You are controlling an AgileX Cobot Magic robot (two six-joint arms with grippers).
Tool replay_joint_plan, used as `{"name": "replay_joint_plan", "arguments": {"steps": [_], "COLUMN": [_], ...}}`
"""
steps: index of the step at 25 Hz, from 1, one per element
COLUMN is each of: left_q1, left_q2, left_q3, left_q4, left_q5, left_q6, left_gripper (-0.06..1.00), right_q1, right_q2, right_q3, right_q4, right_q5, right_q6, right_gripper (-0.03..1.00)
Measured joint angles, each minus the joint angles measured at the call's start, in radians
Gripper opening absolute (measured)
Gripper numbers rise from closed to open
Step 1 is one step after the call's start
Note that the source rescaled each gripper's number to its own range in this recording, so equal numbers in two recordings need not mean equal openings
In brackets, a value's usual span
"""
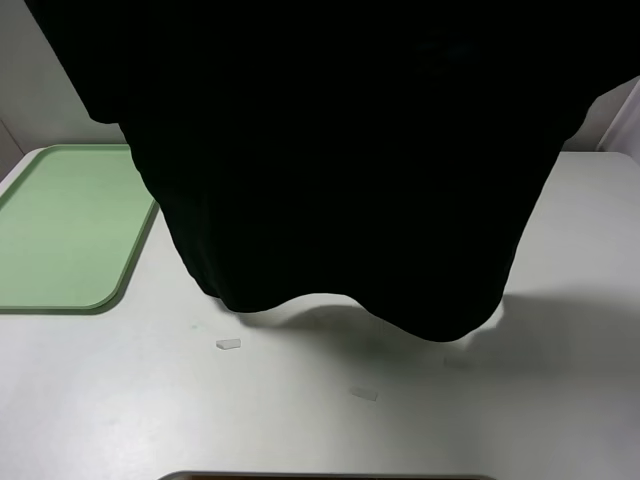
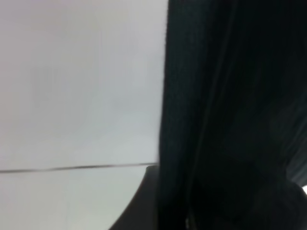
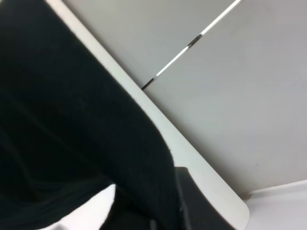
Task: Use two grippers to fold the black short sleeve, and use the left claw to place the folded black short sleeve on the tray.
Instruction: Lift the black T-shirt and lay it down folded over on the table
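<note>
The black short sleeve [image 1: 340, 150] hangs spread in the air over the white table and fills the upper part of the exterior high view. Its lower hem sags just above the tabletop. Both grippers are out of frame in that view. In the left wrist view the black cloth [image 2: 230, 120] fills one side right at the claw, with a dark finger [image 2: 144, 206] beside it. In the right wrist view the cloth [image 3: 62, 134] drapes over a dark finger [image 3: 192, 201]. The pale green tray [image 1: 60, 230] lies empty at the table's left.
A few small clear scraps [image 1: 228, 344] [image 1: 364, 393] lie on the white table [image 1: 300, 430] in front of the hanging hem. A dark edge [image 1: 330, 476] shows at the table's front. A grey wall stands behind the table.
</note>
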Motion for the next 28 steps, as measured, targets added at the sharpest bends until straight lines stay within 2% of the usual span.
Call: {"name": "replay_joint_plan", "arguments": {"steps": [5, 10, 13, 15, 17, 19, 24, 28], "left_q1": [-0.074, -0.09, -0.09, -0.09, -0.071, -0.025, 0.128, 0.203], "left_q2": [-0.018, 0.004, 0.061, 0.12, 0.192, 0.259, 0.433, 0.553], "left_q3": [-0.001, 0.003, 0.025, 0.04, 0.046, 0.046, 0.046, 0.046], "left_q4": [0.039, 0.09, 0.191, 0.272, 0.341, 0.37, 0.372, 0.375], "left_q5": [0.02, 0.042, 0.041, 0.033, -0.002, -0.071, -0.309, -0.49], "left_q6": [-0.084, -0.137, -0.177, -0.2, -0.226, -0.244, -0.258, -0.262], "left_gripper": [0.0, 0.0, 0.0, 0.0, 0.0, 0.0, 0.0, 0.0], "right_q1": [0.0, 0.0, -0.014, -0.055, -0.123, -0.194, -0.32, -0.361], "right_q2": [-0.035, 0.012, 0.103, 0.189, 0.27, 0.344, 0.531, 0.632], "right_q3": [0.002, 0.002, 0.002, 0.002, 0.002, 0.002, 0.003, 0.003], "right_q4": [0.0, -0.021, -0.065, -0.071, -0.056, -0.019, 0.04, 0.044], "right_q5": [0.0, 0.002, 0.001, -0.021, -0.093, -0.2, -0.442, -0.631], "right_q6": [0.004, 0.004, 0.004, 0.001, -0.009, -0.025, -0.065, -0.069], "right_gripper": [0.0, 0.0, 0.0, 0.0, 0.0, 0.0, 0.0, 0.0]}}
